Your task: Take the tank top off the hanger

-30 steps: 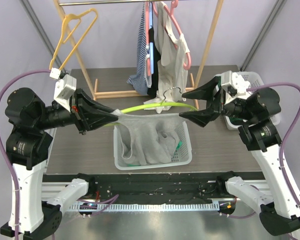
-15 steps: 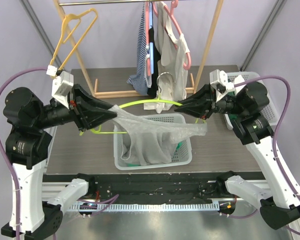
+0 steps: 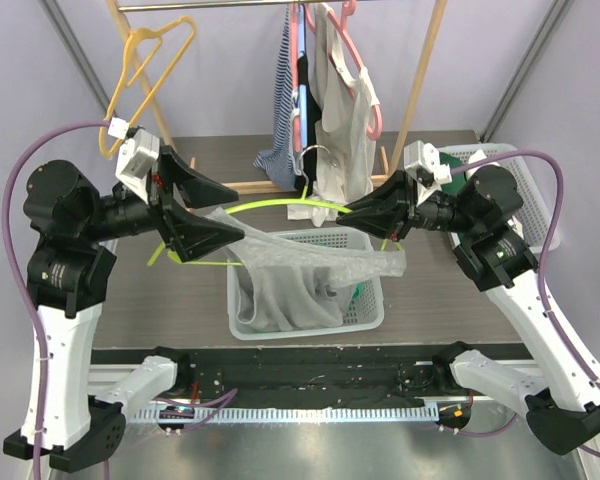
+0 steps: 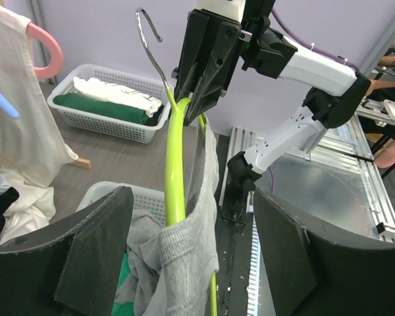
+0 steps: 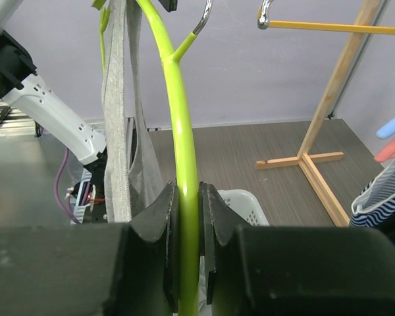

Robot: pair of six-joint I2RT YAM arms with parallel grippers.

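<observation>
Right pincer [image 5: 187, 197] is clamped on one arm of the green hanger [image 5: 176, 99] and holds it in the air above the middle basket [image 3: 372, 300]. The left pincer [image 4: 191, 217] stands wide apart, one jaw on either side of the hanger's other arm, and as far as the wrist view shows it grips nothing. The grey tank top [image 4: 184, 253] is draped over that arm of the hanger and trails down into the basket, with a fold reaching out past the basket's right rim. With no grip on the cloth, the likeliest trouble is that the garment stays hooked by a strap. Any tilt of the hanger could also slide it off sideways, so that it lands on the surface beside the basket, not in it. If the left jaws close where they are, they may pinch the hanger along with the cloth, and a pull would then wrench the hanger against the right grip. The middle basket holds the tank top's lower part, bunched grey, and a bit of something green at its right side that I cannot identify. A second white basket [image 4: 105, 128], to the right of and behind the middle one, holds a folded green garment [image 4: 95, 108] with a white one [image 4: 115, 89] behind it.
</observation>
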